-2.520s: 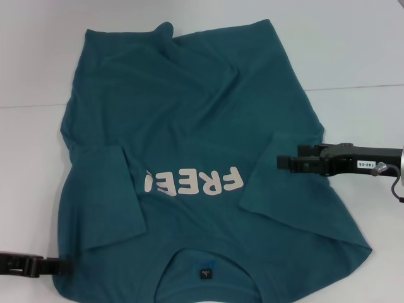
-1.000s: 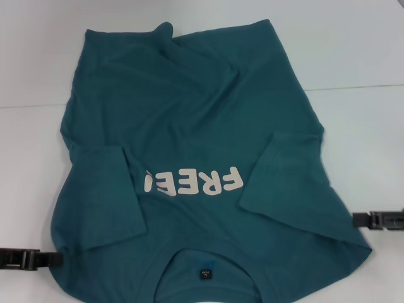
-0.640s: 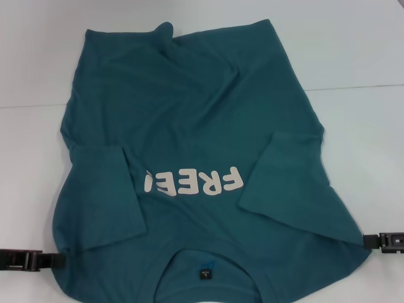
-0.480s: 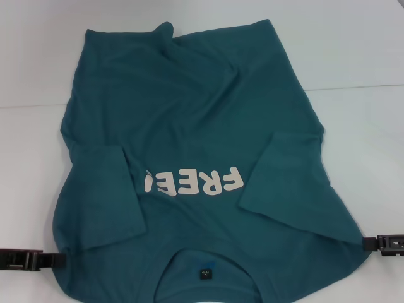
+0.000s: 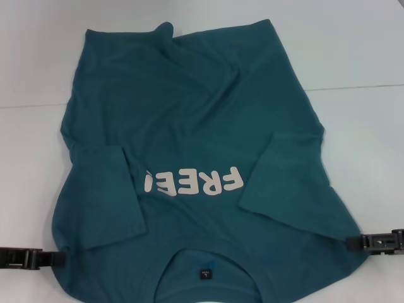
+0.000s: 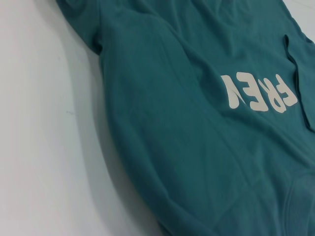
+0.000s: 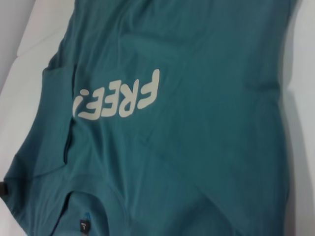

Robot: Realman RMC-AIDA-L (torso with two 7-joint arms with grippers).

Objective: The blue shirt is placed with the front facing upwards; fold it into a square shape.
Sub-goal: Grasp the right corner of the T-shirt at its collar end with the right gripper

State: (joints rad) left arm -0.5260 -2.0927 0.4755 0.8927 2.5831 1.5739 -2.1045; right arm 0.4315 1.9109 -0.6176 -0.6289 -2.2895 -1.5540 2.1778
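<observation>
On table: blue shirt (image 5: 202, 126) | sleeves folded inward, collar cut off

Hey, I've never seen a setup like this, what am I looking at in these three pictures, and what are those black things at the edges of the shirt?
This is a two-armed robot meant to fold a shirt. The wide picture comes from a camera on its head, looking down at a white table. The other two come from cameras on its wrists, each looking across the cloth from one side.

On the table lies the blue shirt, front up, both sleeves folded inward, with cream letters on the chest and a small neck label at the collar.

The black things are the robot's grippers. The left gripper sits at the shirt's near left edge, the right gripper at its near right edge. The left one has pinched the cloth; the right one is still open.
</observation>
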